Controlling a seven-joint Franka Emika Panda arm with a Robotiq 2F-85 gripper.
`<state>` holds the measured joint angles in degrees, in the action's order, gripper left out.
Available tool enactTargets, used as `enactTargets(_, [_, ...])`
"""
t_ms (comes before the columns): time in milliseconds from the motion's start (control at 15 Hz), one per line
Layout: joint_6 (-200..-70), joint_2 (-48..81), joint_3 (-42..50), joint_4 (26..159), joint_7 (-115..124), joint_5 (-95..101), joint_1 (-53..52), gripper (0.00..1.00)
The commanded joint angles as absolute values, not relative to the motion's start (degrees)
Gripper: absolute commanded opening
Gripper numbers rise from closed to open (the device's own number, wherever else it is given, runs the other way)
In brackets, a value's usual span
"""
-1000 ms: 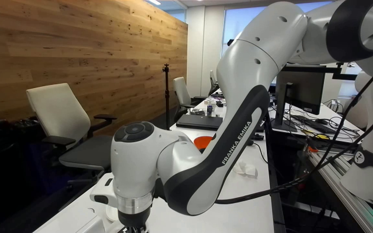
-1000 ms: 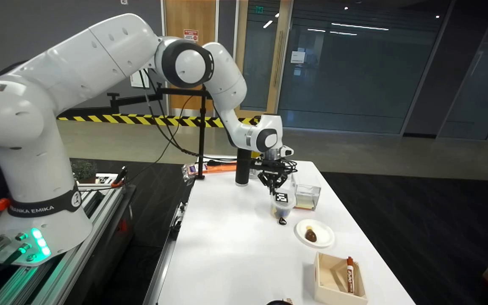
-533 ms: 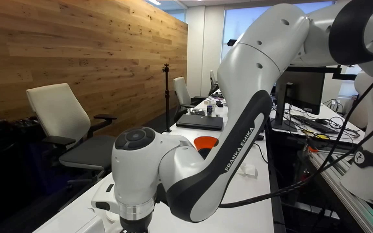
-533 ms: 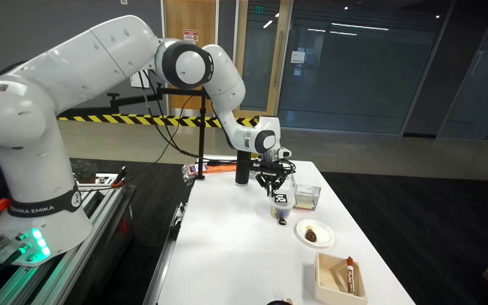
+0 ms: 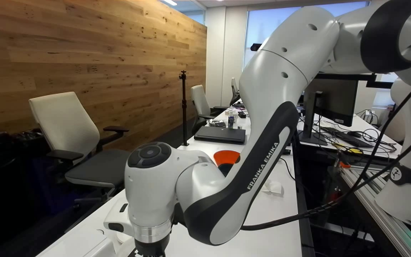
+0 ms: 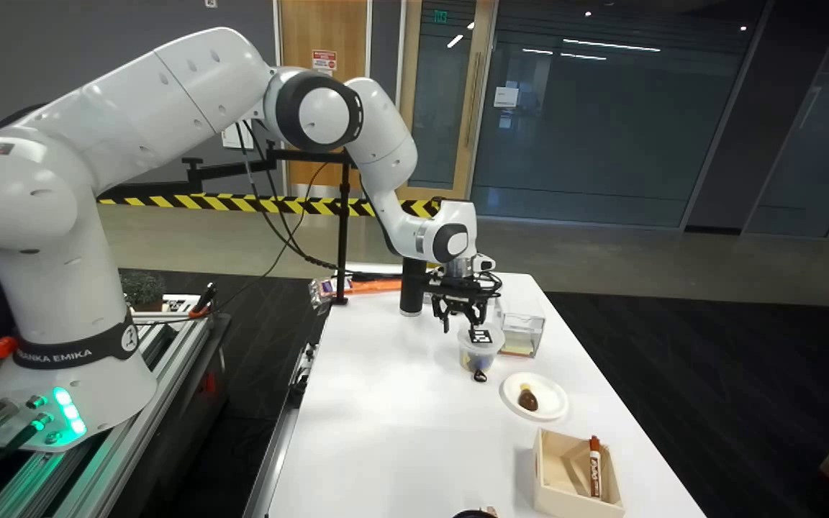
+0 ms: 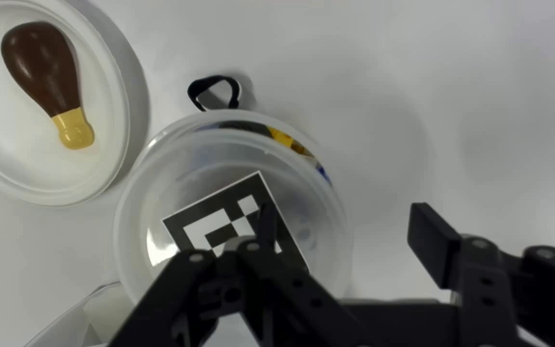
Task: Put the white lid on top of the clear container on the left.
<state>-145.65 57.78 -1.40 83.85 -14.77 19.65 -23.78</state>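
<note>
The white lid [image 7: 210, 226] is round and translucent, with a square black-and-white pattern on top. It lies over the clear container [image 6: 473, 361], covering most of it. Past its upper edge in the wrist view, a crescent of the container's colored contents [image 7: 284, 137] shows. Whether the lid sits flush I cannot tell. My gripper [image 7: 350, 231] stands open just above, one finger over the pattern, the other beyond the lid's right side, nothing between them. In an exterior view the gripper [image 6: 461, 324] has spread fingers over the lid; elsewhere the frame's bottom edge cuts it off.
A white plate [image 6: 558, 411] with a brown-and-yellow drumstick [image 7: 41, 67] lies near the container. A black loop [image 7: 200, 87] touches its side. A clear box [image 6: 522, 334] stands close beside. A wooden box [image 6: 558, 496] with a marker and a black cylinder [image 6: 412, 288] also stand on the table.
The fingers were close together at the lid and have now spread apart. The arm has sunk slightly. The lid has stayed over the container, shifting only a little.
</note>
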Motion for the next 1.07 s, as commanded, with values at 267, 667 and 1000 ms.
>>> enactTargets(267, [-144.52, 54.71, 0.73, 86.57, -9.8, 21.44, -23.89, 1.0])
enactTargets(667, [-140.71, 53.1, 0.08, 83.64, -7.73, 20.53, -23.62, 1.0])
enactTargets(1000, [-137.44, 54.51, -0.88, 79.57, -8.12, 20.33, -23.36, 0.59])
